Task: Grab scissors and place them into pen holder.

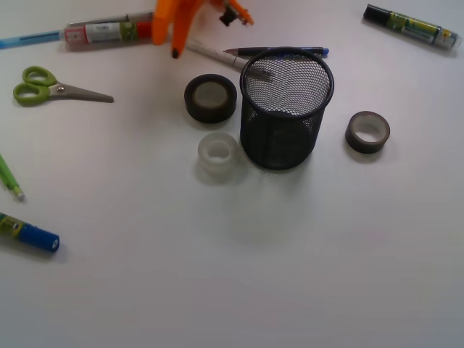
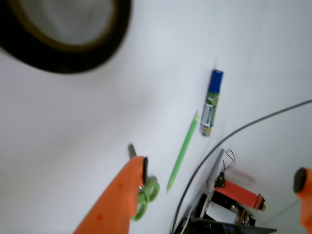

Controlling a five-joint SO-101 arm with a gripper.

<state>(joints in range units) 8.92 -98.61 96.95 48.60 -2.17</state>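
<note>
Over on the left side of the white desk (image 1: 239, 275) lie the small scissors with lime-green loop handles and grey metal blades (image 1: 54, 88), flat, blades closed and pointing toward the middle. The black wire-mesh cylindrical pen holder (image 1: 284, 109) stands upright near the centre, a black tape roll (image 1: 210, 98) just beside it and a clear tape roll (image 1: 218, 154) in front. The orange tool (image 1: 199, 32) hangs at the far edge, wide open and holding nothing.

Green plastic-handled scissors (image 1: 51, 86) with grey metal blades; black wire-mesh pen holder (image 1: 284, 109).
</note>
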